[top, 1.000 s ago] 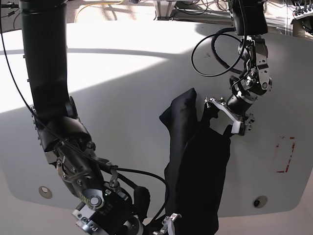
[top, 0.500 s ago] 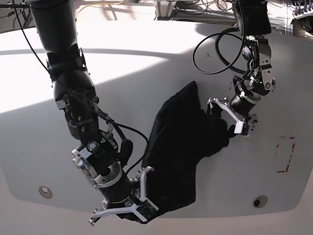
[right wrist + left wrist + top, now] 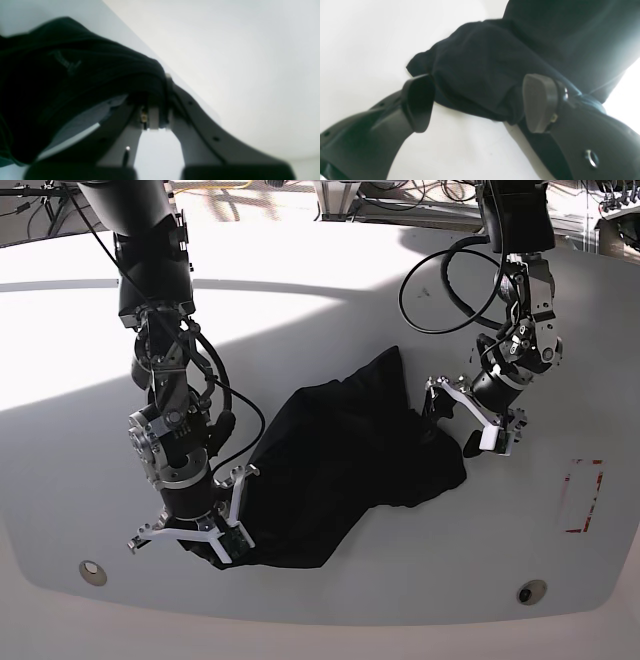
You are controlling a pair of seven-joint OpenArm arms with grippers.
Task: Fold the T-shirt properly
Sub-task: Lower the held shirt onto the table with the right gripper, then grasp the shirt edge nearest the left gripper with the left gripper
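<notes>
The shirt [image 3: 345,470] has been dragged flatter by the clamped right gripper [image 3: 190,540]; the left gripper [image 3: 465,418] is spread wide over its far edge.

Black T-shirt [image 3: 350,460] lies crumpled diag. across white table [image 3: 300,330], bunched, w/ one corner lifted.

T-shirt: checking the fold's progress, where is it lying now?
In the base view the T-shirt lies bunched mid-table, stretched between the right tool at lower left and the left tool.
</notes>
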